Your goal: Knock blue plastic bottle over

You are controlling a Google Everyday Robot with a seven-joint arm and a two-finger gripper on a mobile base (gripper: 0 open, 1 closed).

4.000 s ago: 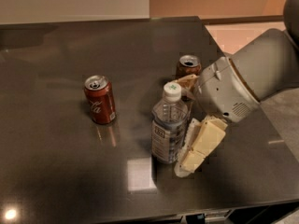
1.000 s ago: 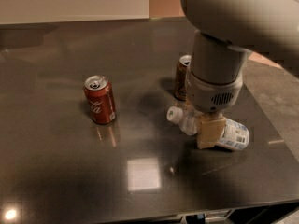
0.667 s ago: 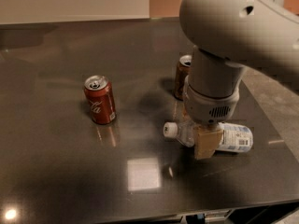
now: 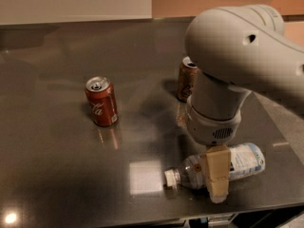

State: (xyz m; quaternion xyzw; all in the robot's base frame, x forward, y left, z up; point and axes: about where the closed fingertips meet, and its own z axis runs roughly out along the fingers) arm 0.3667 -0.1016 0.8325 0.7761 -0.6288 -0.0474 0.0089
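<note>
Lying on its side on the table point(image 4: 57, 175), the bottle point(image 4: 243, 159) points its white cap to the left and its base to the right, close to the near edge. Note the change: four seconds ago it stood upright beside the gripper, and a second ago it was already down. Since then it has drifted a little nearer the front edge, with the gripper moving with it.

The gripper point(image 4: 217, 189) now hangs from the arm point(image 4: 237, 46) directly in front of the bottle's middle and covers part of it. It is open, but you cannot tell from this view whether it touches the plastic.

The red can point(image 4: 101, 101) stands upright and well apart on the left. The brown can point(image 4: 186, 80) stands behind the arm, also upright. Neither has been disturbed.

Read this as the task's goal met, since the bottle is flat and both cans remain standing. Your remaining concern is the withdrawal. A round bottle this near the edge could roll off, so any retreat calls for lifting clear rather than sweeping sideways.
</note>
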